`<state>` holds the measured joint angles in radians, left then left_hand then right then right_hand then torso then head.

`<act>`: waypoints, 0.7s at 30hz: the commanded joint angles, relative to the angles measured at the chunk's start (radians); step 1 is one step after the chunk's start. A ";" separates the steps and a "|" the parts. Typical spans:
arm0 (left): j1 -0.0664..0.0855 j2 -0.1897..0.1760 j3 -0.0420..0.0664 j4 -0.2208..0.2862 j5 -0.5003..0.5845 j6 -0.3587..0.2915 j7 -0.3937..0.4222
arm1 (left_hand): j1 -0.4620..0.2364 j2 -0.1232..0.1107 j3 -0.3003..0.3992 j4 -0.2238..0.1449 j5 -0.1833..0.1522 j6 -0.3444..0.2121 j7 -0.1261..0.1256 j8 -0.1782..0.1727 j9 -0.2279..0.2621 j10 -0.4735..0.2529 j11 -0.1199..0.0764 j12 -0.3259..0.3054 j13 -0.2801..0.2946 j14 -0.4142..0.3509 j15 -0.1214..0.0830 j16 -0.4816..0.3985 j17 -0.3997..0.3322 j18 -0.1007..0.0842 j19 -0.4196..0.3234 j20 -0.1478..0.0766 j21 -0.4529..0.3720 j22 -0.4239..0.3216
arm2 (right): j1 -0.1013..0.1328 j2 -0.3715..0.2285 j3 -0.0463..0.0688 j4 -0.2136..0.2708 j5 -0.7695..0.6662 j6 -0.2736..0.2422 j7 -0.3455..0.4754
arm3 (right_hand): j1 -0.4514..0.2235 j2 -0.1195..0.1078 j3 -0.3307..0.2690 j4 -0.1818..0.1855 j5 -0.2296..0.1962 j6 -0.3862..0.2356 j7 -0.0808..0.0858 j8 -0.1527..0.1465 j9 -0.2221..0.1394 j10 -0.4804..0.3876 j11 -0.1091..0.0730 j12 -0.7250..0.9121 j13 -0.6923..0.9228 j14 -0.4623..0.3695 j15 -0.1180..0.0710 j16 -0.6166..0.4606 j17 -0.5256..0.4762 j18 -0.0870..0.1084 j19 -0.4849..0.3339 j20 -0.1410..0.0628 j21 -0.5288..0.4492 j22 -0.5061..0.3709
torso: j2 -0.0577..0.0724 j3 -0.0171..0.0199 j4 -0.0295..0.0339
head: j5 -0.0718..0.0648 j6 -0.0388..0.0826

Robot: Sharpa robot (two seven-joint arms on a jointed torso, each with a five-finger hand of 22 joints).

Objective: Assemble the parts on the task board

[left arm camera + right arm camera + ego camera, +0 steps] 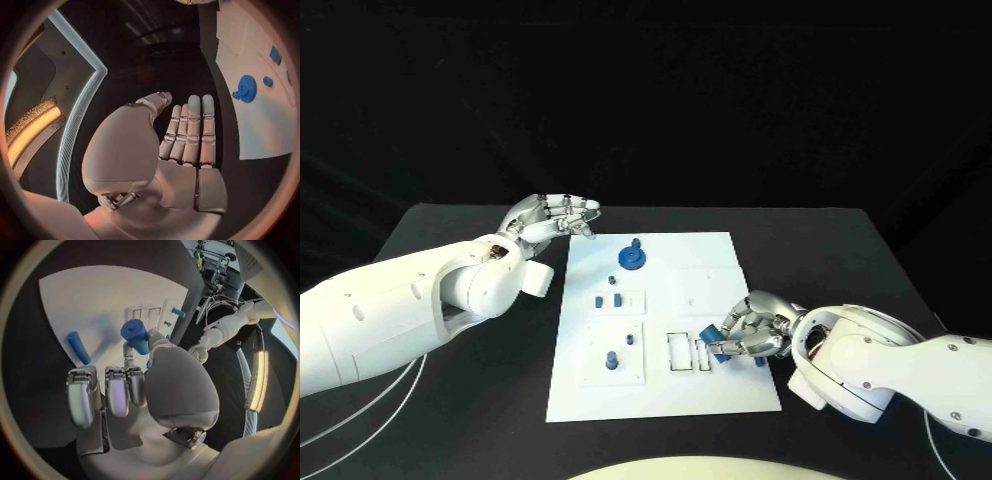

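So the white task board (661,330) sits in the middle of the black bench (473,420), long side running away from the robot. The right robot hand (750,332) is down over the board's right edge, near the robot's end, and it's grasping a short blue cylinder (135,336) between thumb and a finger. The wrist camera shows it clearly, with the other fingers hanging loose beside it. A second blue peg (79,347) lies flat on the board just beside that hand, not touching it.

The left robot hand (554,217) is off the board, hovering past its far left corner over the bare bench. It's got nothing in it; from its own wrist camera the fingers (190,131) are laid out straight and close together, thumb out to the side, so released.

On the board itself: a blue gear (632,259) sits near the far end. Closer in there's a pale square panel with a few small blue pegs (607,300) standing in it, and another panel below with more blue pegs (612,361). Just left of the right hand are two narrow rectangular slots (679,352).
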<state>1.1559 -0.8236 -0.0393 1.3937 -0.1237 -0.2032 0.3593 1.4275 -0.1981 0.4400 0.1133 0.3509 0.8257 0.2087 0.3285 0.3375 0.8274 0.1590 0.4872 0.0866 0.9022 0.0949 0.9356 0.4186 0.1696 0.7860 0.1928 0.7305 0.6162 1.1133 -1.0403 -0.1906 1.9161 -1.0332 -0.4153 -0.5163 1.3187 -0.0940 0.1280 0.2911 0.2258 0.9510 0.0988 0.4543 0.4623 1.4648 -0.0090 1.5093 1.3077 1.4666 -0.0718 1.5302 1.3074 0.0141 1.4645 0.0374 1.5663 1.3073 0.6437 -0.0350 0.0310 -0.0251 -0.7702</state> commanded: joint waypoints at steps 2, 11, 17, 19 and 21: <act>-0.001 0.002 0.001 0.003 0.001 0.019 0.006 | -0.008 0.002 -0.001 0.004 0.002 -0.008 -0.001 0.003 0.000 -0.006 -0.001 0.006 -0.001 -0.006 -0.001 0.000 0.000 0.008 -0.006 0.000 -0.004 -0.001 | 0.001 0.020 0.000 -0.001 0.072 0.024 0.014 | 0.007 0.024 0.013 -0.001 0.003 0.052 -0.042 0.018 0.009 0.068 -0.008 0.000 0.208 0.080 -0.007 0.005 0.130 -0.014 0.106 -0.007 0.004 0.264 | 0.001 0.0003 0.0007 | 0.003 -0.002; -0.001 0.001 0.001 0.004 0.001 0.021 0.006 | -0.008 0.002 -0.001 0.004 0.002 -0.010 0.000 0.002 0.000 -0.008 0.000 0.006 -0.001 -0.007 0.000 0.000 0.000 0.008 -0.006 0.000 -0.005 -0.002 | -0.008 0.078 0.000 -0.023 0.074 0.030 0.011 | -0.044 0.018 0.032 0.001 0.001 0.053 -0.040 0.017 0.009 0.068 -0.007 -0.002 0.207 0.080 -0.007 0.006 0.134 -0.014 0.106 -0.008 0.004 0.264 | 0.001 0.0004 0.0013 | 0.004 -0.004; -0.001 0.000 0.001 0.005 0.001 0.020 0.006 | -0.008 0.002 -0.001 0.004 0.002 -0.010 0.000 0.002 0.000 -0.008 0.000 0.006 -0.001 -0.007 0.000 0.000 0.000 0.008 -0.006 0.000 -0.005 -0.002 | -0.011 0.101 0.000 -0.041 0.056 0.022 0.002 | -0.058 0.009 0.035 0.000 0.001 0.054 -0.040 0.018 0.010 0.068 -0.007 -0.002 0.207 0.081 -0.007 0.007 0.138 -0.014 0.106 -0.008 0.004 0.264 | 0.000 -0.0002 0.0003 | 0.008 -0.003; -0.001 0.000 0.001 0.006 0.001 0.020 0.006 | -0.008 0.002 -0.001 0.004 0.002 -0.010 0.000 0.002 0.000 -0.008 0.000 0.006 -0.001 -0.007 0.000 0.000 0.000 0.008 -0.006 0.000 -0.005 -0.002 | -0.011 0.107 0.000 -0.046 0.054 0.025 0.000 | -0.063 0.007 0.036 0.000 0.001 0.055 -0.040 0.018 0.010 0.068 -0.007 -0.003 0.207 0.081 -0.007 0.007 0.139 -0.014 0.106 -0.008 0.004 0.264 | 0.000 -0.0003 0.0005 | 0.004 -0.004; -0.001 0.000 0.001 0.006 0.001 0.019 0.006 | -0.008 0.003 0.000 0.005 0.003 -0.012 0.000 0.002 -0.001 -0.009 0.000 0.007 -0.001 -0.008 0.000 0.001 0.000 0.008 -0.007 0.001 -0.006 -0.002 | -0.012 0.112 0.000 -0.049 0.053 0.029 -0.003 | -0.066 0.005 0.036 0.000 0.001 0.055 -0.040 0.018 0.010 0.068 -0.006 -0.003 0.207 0.081 -0.007 0.007 0.138 -0.014 0.106 -0.008 0.004 0.264 | 0.001 -0.0001 0.0011 | 0.005 -0.003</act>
<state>1.1558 -0.8249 -0.0393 1.3964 -0.1237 -0.1997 0.3590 1.4275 -0.1981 0.4400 0.1132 0.3509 0.8185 0.2088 0.3285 0.3375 0.8273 0.1590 0.4908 0.0866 0.9023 0.0949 0.9356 0.4186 0.1695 0.7860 0.1928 0.7302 0.6151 1.1037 -0.9306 -0.1901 1.8697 -0.9704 -0.4031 -0.5159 1.2506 -0.0858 0.1594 0.2922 0.2252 0.9548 0.1030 0.4542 0.4205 1.4649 -0.0087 1.5093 1.3076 1.4665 -0.0717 1.5340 1.3081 0.0142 1.4644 0.0375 1.5663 1.3079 0.6447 -0.0349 0.0317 -0.0193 -0.7738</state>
